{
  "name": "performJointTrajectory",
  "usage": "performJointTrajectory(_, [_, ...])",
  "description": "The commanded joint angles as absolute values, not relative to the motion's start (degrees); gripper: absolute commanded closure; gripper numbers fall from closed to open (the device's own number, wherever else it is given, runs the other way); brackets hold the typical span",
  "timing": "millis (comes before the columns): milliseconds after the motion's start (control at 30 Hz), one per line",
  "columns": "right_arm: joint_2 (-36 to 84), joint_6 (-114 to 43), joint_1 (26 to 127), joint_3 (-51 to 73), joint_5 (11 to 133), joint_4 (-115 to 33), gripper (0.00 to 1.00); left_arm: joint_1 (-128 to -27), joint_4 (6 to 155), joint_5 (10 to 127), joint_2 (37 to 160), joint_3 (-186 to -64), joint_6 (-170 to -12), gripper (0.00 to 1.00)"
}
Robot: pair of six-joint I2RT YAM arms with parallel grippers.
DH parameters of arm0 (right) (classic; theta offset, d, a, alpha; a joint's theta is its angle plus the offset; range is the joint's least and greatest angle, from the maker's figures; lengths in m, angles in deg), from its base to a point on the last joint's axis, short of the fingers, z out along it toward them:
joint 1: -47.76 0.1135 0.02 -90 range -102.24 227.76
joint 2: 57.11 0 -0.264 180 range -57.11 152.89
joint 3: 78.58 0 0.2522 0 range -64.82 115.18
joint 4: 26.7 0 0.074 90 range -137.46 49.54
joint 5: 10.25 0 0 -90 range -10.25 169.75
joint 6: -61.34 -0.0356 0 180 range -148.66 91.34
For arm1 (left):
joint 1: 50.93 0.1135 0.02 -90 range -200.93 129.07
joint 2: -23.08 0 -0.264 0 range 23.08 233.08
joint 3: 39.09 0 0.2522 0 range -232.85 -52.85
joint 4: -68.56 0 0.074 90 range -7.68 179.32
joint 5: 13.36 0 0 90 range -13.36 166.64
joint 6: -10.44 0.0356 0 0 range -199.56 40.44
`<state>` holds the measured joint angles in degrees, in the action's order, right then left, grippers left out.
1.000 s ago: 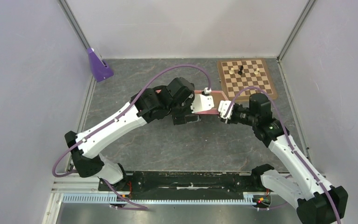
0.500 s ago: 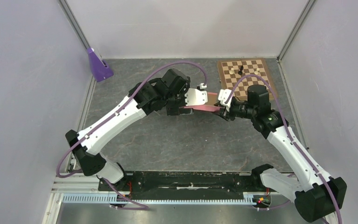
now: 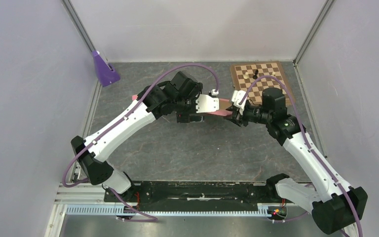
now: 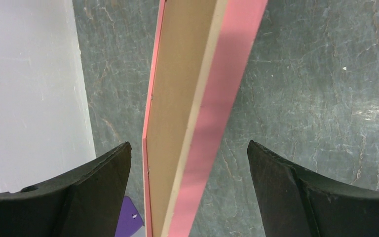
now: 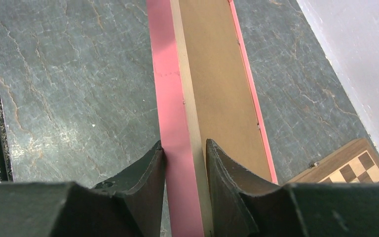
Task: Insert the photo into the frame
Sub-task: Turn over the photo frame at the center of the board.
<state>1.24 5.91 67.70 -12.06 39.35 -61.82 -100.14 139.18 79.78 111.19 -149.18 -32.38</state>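
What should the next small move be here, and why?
Probably draw the left pincer back off the frame: its jaws stand wide open either side of the edge, touching nothing, while the right pincer alone pinches the frame's rim and holds it on edge.

Two matching robot arms. The left arm (image 3: 123,123) and the right arm (image 3: 308,158) are each built from long, smooth white shells linked by chunky, rounded black joints. Small dark screws dot the white sections. Each arm has a bulky black base (image 3: 96,170). A thin purple cable (image 3: 187,66) loops loosely along each arm. A small white bracket (image 3: 208,102) sits near each wrist. Seen close up, the left tool (image 4: 187,192) has broad matt black fingers (image 4: 89,192) with curved inner edges. The right tool (image 5: 185,168) has similar dark, wedge-shaped fingers (image 5: 138,187).
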Motion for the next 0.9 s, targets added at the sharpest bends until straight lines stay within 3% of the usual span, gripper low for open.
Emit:
performJointTrajectory(0, [0.89,0.70,67.37,-8.39,41.01,-56.74,1.00,-100.06,137.42,76.91,108.56,-148.62,-30.30,0.07])
performJointTrajectory(333, [1.32,-1.54,67.36,-8.01,39.41,-55.35,1.00,-98.04,127.09,81.76,110.35,-142.42,-26.79,0.08])
performJointTrajectory(500, [1.17,-1.72,67.36,-7.95,39.19,-55.39,1.00,-96.08,126.31,81.72,112.57,-142.79,-25.78,0.17])
performJointTrajectory(567, [1.15,-1.81,67.36,-8.08,39.31,-55.27,1.00,-95.84,126.40,81.65,112.98,-142.73,-25.68,0.24])
performJointTrajectory(867, [1.27,-2.75,67.45,-7.22,39.92,-55.55,0.98,-95.80,129.89,82.91,113.41,-144.50,-25.53,0.89])
